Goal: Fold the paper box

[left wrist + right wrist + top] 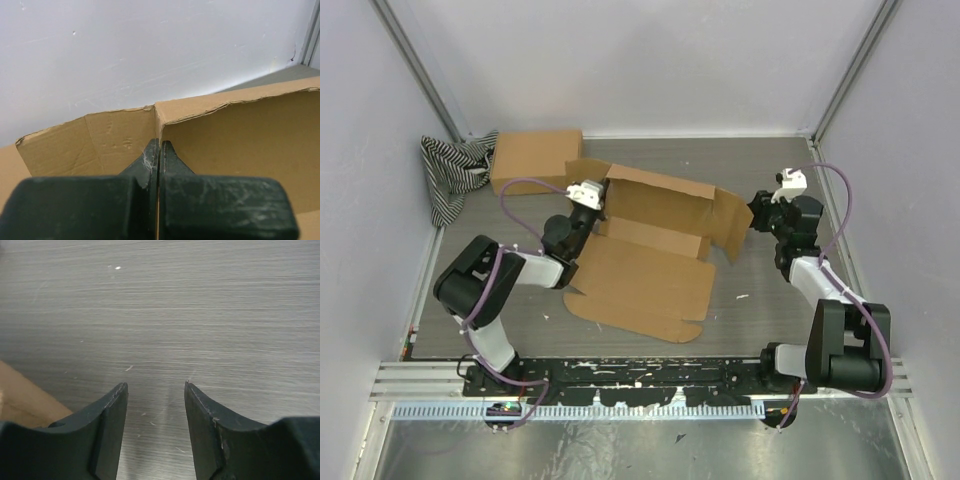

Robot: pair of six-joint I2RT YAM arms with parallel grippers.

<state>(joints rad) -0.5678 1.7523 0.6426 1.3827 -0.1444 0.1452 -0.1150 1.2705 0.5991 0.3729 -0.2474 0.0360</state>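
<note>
On the table (770, 170), paper box (645, 280) lies long axis left-right: left gripper (159, 146) closed tight at its left corner, right gripper (156, 390) jaws apart, empty, end flap (730, 225) just to its left.

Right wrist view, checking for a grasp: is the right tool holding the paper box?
No, the right tool stands open over the table, with the paper box off to one side.

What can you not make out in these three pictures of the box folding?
- Top view: the left gripper covers the spot where it meets the box.
- Left wrist view: the shut fingers hide whether cardboard sits between them.
- Right wrist view: the left edge cuts off the box; only a corner shows.
</note>
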